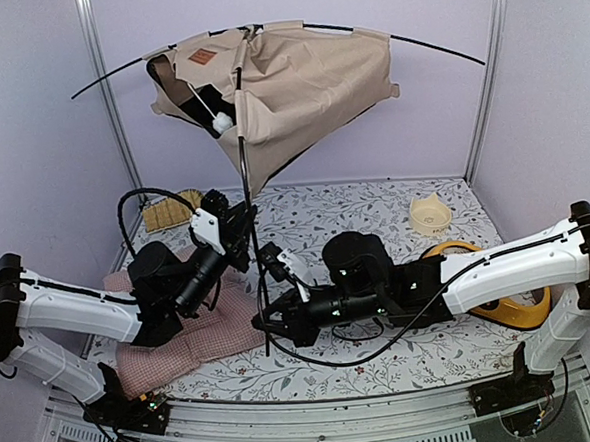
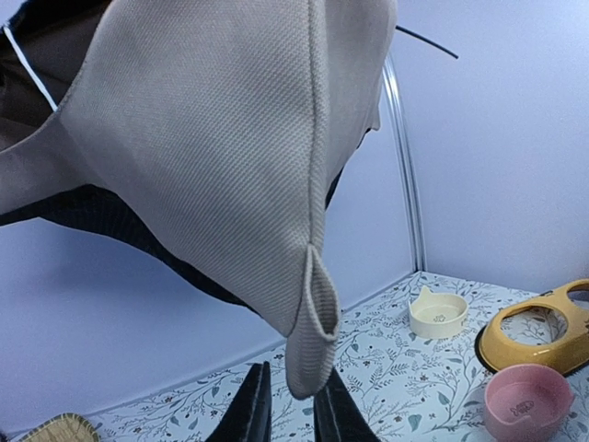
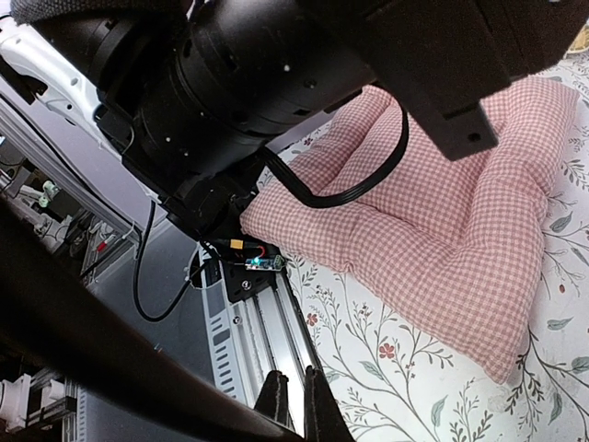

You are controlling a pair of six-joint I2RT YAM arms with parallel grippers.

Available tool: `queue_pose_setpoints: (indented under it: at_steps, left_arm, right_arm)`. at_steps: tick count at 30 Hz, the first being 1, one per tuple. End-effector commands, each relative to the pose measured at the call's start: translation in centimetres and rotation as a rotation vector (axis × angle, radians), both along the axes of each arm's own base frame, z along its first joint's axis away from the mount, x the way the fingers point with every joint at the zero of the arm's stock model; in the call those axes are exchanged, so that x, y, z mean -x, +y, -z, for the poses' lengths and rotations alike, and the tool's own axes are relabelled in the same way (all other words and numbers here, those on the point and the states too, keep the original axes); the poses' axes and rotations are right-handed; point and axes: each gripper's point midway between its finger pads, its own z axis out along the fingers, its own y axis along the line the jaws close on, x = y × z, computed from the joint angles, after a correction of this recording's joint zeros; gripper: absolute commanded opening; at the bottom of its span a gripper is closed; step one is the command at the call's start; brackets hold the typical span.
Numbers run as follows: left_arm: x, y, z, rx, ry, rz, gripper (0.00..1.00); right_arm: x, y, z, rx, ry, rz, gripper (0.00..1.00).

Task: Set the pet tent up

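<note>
Floral-cloth table (image 1: pixel 374 201): pink checked cushion (image 1: pixel 202 342) near left, woven mat (image 1: pixel 169 214) behind; cream bowl (image 1: pixel 430 213), yellow feeder (image 1: pixel 521 312) right.

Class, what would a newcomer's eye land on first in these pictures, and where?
A beige tent hangs lopsided on black poles over the back of the table. Below it, two arms meet mid-table, the right gripper pinching one, beside a pink checked cushion at left.
</note>
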Motion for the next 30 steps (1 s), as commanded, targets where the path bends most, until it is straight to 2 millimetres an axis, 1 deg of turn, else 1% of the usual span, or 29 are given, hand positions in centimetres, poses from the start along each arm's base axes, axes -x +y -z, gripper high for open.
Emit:
queue_pose_setpoints:
  at_steps: [1,3,5,7,10,13,30]
  left_arm:
    - [-0.5,0.5,-1.6,0.036,-0.032,-0.015,0.16]
    - [-0.5,0.6,-1.7,0.031,-0.039,-0.019,0.09]
    - [-0.4,0.7,-1.8,0.027,-0.040,-0.021,0.07]
    - [-0.2,0.7,-1.7,0.019,-0.038,-0.011,0.09]
    - [0.1,0.8,-1.5,0.016,-0.035,-0.002,0.18]
    - [0.1,0.9,-1.5,0.014,-0.032,-0.005,0.21]
    - [-0.1,0.3,-2.1,0.019,-0.050,-0.002,0.21]
  right_arm:
    - [-1.5,-0.2,-5.9,-0.139,-0.057,0.042,0.00]
    - [-1.5,-0.2,-5.8,-0.138,-0.054,0.042,0.00]
    - [-1.4,-0.3,-5.7,-0.136,-0.048,0.041,0.00]
    - [-1.3,-0.4,-5.5,-0.135,-0.042,0.043,0.00]
    - [-1.3,-0.5,-5.2,-0.134,-0.032,0.041,0.00]
    - [-1.2,-0.4,-5.2,-0.137,-0.027,0.038,0.00]
    - [-1.2,-0.1,-4.9,-0.133,-0.019,0.033,0.00]
